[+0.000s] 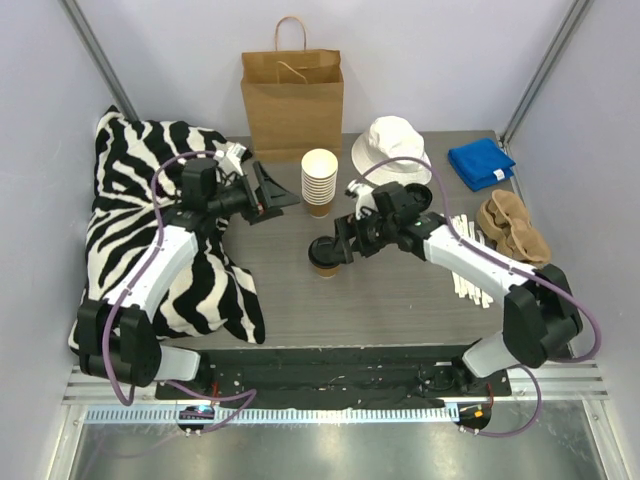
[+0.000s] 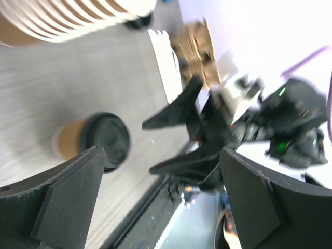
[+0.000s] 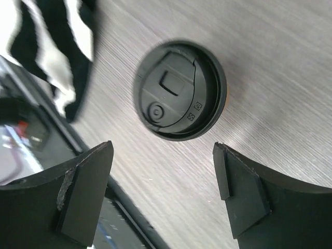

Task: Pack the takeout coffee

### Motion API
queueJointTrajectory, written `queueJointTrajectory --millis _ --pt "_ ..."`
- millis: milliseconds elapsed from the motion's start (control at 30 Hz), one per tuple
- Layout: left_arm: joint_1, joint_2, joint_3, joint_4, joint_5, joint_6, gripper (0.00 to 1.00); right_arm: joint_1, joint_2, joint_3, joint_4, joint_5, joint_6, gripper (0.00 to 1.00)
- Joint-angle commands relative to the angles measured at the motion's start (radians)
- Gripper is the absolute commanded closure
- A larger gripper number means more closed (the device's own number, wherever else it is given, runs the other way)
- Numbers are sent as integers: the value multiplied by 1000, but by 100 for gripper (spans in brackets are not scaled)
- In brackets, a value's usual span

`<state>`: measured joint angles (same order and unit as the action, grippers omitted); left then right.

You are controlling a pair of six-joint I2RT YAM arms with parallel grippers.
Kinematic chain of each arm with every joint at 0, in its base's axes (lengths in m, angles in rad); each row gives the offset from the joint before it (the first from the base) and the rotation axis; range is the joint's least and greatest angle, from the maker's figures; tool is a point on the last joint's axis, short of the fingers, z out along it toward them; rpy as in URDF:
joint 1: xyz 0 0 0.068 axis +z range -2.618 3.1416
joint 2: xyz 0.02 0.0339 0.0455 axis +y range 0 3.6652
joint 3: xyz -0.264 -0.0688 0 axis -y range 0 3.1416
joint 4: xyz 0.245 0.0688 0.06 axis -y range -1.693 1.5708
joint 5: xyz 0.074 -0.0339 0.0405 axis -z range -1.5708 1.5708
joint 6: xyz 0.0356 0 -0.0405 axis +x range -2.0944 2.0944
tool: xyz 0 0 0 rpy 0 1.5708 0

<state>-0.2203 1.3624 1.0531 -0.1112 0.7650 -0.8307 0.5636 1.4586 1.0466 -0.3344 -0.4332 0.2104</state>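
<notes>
Holding our right gripper (image 3: 162,155) above the table (image 3: 270,62) with jaws spread wide and empty, we see the takeout coffee (image 3: 180,91) standing upright just beyond its fingertips (image 3: 93,171), centred between them. Our left gripper (image 2: 162,155) also gapes empty, the coffee ahead of one finger.

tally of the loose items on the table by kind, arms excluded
lidded coffee cup: 1
stack of lidless cups: 1
paper bag: 1
white hat: 1
blue cloth: 1
brown pulp carrier: 1
zebra-print fabric: 1
bundle of white sticks: 1
black lid: 1
Total: 9
</notes>
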Motion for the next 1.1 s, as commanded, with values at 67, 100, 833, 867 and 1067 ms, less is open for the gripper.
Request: queueJointTrajectory --millis 67,100,833,867,1067 --pt "107 -66 -7 -38 -29 38 0 61 78 12 11 117 -112 14" --pt "117 -68 -5 -28 -30 36 0 65 89 13 17 117 -111 13" --pt "194 -75 -21 2 -36 25 0 93 351 165 218 53 15 14" --pt "194 -75 -22 4 -38 24 0 93 355 170 224 50 15 14" --pt "214 -77 -24 -1 -30 15 0 93 347 185 226 17 21 13"
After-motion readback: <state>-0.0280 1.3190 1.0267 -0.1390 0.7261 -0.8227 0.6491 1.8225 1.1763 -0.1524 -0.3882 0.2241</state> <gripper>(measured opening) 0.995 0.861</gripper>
